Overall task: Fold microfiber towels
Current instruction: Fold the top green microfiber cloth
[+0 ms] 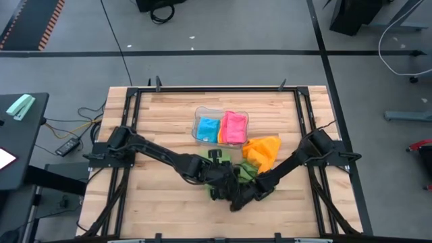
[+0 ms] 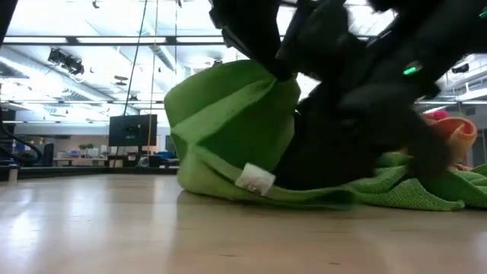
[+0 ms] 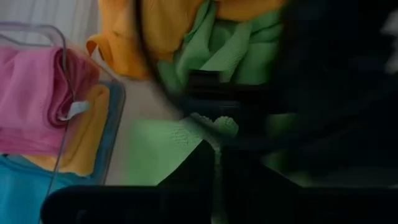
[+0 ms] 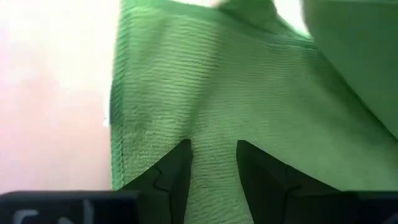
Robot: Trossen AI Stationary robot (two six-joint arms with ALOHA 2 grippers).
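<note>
Both grippers are at the green towel (image 2: pixel 228 129) mid-fold: left gripper (image 1: pixel 217 177) clenched on it, right gripper (image 4: pixel 213 165) part open over the cloth. Next, probably lay the raised edge over flat.

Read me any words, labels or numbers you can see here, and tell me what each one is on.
No readable text anywhere.
White tag on the green towel: too blurred to show any print.
White tag on the pink towel in the clear tray: nothing legible.

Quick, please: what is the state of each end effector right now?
Left end effector: shut on the green towel.
Right end effector: fingers on a fold of the green towel.
</note>
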